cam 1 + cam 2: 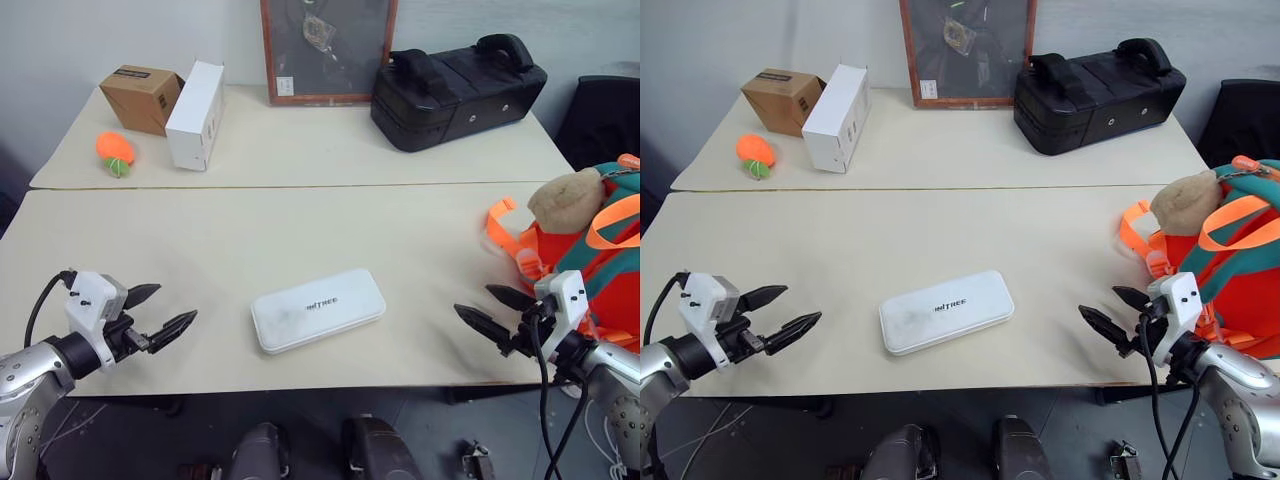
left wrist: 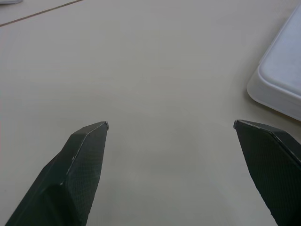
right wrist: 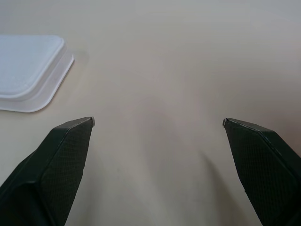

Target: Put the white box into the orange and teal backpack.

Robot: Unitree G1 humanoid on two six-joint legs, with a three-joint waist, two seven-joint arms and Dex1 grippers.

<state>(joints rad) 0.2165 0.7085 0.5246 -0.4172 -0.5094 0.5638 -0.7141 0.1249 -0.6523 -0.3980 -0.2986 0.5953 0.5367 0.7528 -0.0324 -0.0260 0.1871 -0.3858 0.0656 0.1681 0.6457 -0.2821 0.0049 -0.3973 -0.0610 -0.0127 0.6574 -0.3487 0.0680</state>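
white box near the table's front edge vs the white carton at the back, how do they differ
The white box lies flat, with rounded corners and grey lettering on top; the white carton stands taller on edge, with sharp corners. The white box lies alone between the grippers; the carton leans against a brown cardboard box. Both are white and rectangular.

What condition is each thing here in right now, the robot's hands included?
left gripper: fingers open, holding nothing
right gripper: fingers open, holding nothing
white box: closed, lying flat on the table, untouched
orange and teal backpack: upright at the table's right edge
black case: closed
white carton: standing, closed
brown box: closed
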